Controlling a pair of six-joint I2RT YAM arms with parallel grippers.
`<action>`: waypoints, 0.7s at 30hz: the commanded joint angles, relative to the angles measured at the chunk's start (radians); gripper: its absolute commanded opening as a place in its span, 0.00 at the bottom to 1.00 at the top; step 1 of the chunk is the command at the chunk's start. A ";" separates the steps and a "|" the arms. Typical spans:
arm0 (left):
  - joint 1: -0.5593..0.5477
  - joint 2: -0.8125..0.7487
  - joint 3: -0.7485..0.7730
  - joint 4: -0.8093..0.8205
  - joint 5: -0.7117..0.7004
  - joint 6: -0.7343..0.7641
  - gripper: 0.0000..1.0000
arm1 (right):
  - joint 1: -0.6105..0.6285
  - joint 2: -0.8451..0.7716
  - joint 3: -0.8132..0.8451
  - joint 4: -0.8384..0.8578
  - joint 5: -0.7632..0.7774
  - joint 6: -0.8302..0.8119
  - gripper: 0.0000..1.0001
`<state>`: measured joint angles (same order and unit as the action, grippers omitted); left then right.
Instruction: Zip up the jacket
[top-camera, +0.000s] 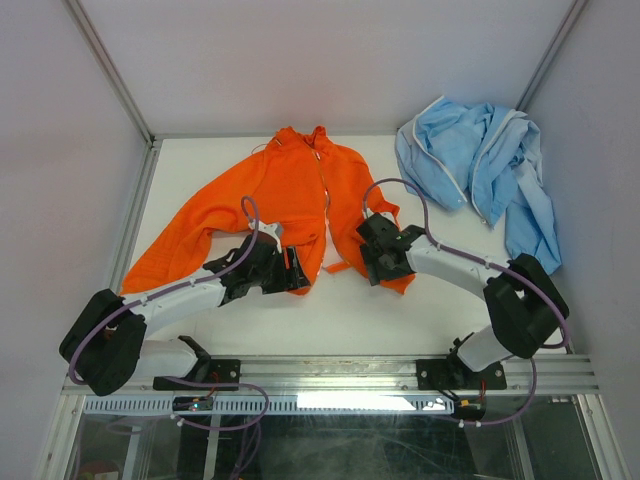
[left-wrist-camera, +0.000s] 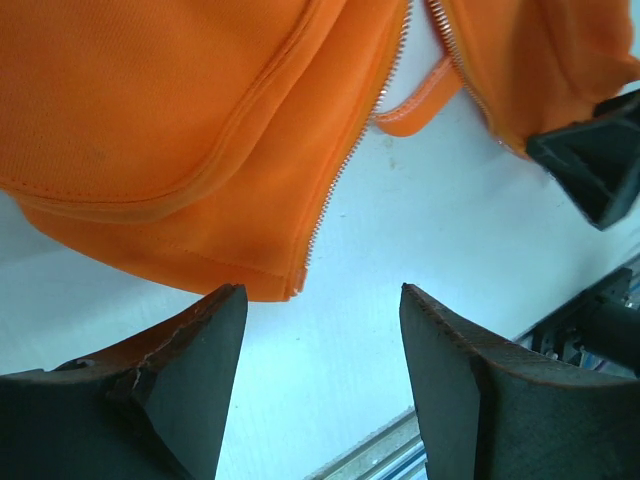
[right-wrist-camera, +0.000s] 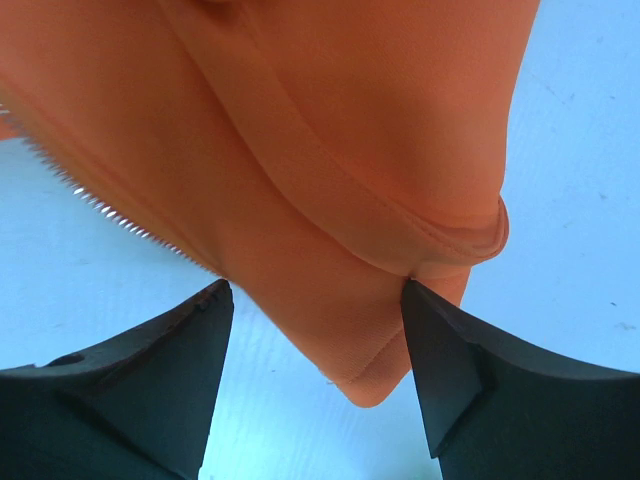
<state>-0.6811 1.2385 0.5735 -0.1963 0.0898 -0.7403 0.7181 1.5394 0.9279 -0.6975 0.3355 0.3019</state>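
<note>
The orange jacket (top-camera: 270, 190) lies spread front-up on the white table (top-camera: 400, 320), collar toward the far side, hem toward the arms and one sleeve out to the left. A light blue garment (top-camera: 480, 160) is heaped well apart at the far right corner. As far as the views show, zipping has not begun. In the left wrist view the two lines of zipper teeth (left-wrist-camera: 340, 170) run apart toward the hem with bare table between them, and a small orange loop (left-wrist-camera: 420, 105) lies across that gap. Whether the upper front is joined cannot be told from above, and no slider can be made out. The left tool (top-camera: 292, 270) is released, its jaws spread wide just short of the bottom corner of the left front panel and gripping nothing. The right tool (top-camera: 378, 258) is also released; its jaws straddle the bottom corner of the right panel, with cloth between them but not pinched. By my judgement everything is left to do: seize both hem corners, bring the bottom ends of the zipper together, seat them, then draw the slider up to the collar.
</note>
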 joint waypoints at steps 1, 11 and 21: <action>-0.007 -0.074 0.014 0.018 0.035 -0.019 0.65 | 0.001 0.059 0.057 0.024 -0.004 -0.026 0.59; -0.007 -0.144 -0.036 0.110 0.091 -0.056 0.69 | 0.006 -0.065 -0.022 0.278 -0.424 0.059 0.04; -0.007 -0.208 -0.144 0.370 0.156 -0.159 0.71 | 0.008 -0.264 -0.197 0.776 -0.651 0.340 0.00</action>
<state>-0.6811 1.0725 0.4652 -0.0246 0.1928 -0.8330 0.7185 1.3338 0.7887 -0.2237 -0.1856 0.4911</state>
